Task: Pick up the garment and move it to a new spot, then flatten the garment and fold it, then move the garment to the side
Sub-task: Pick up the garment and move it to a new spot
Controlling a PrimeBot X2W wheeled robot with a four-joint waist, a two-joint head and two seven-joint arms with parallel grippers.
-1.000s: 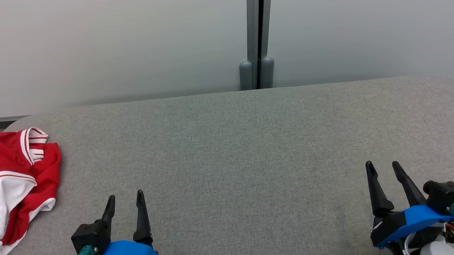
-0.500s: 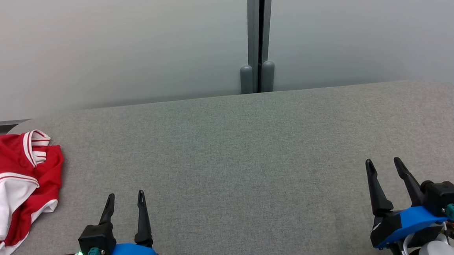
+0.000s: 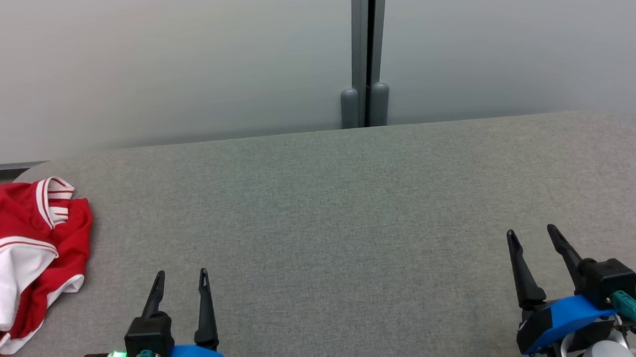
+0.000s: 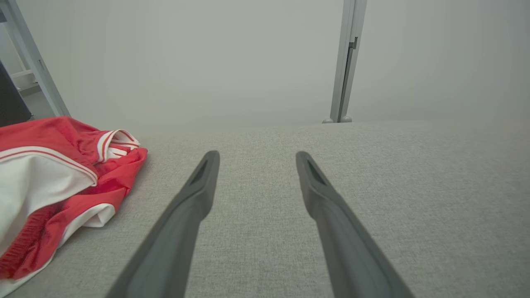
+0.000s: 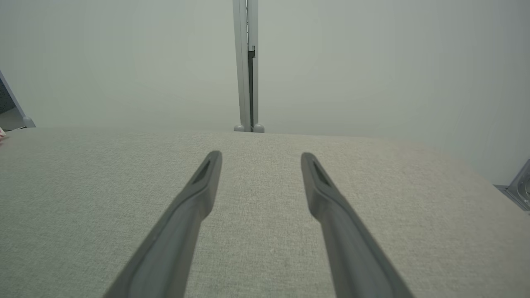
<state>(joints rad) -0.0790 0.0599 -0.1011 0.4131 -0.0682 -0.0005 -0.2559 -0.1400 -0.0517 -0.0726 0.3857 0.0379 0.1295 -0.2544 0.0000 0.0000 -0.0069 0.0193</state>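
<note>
The garment point(image 3: 22, 263) is a crumpled red piece with white panels and striped trim, lying at the table's far left edge; the left wrist view has the garment point(image 4: 58, 182) at its left. My left gripper point(image 3: 182, 276) stands open near the front edge, a short way right of the garment, with nothing between its fingers point(image 4: 194, 194). Far over at the front right, my right gripper point(image 3: 532, 233) is open too and holds nothing; its fingers point(image 5: 198, 190) point across bare cloth.
The grey fabric-covered table point(image 3: 342, 210) spans the view, its far edge rounded at both corners. Behind it stands a pale wall with a grey vertical post point(image 3: 365, 54). A metal frame point(image 4: 33, 62) rises behind the garment.
The head camera has shifted slightly, so the whole picture has slid a little to the right. Both grippers have turned a little, almost in place. The garment lies as before.
</note>
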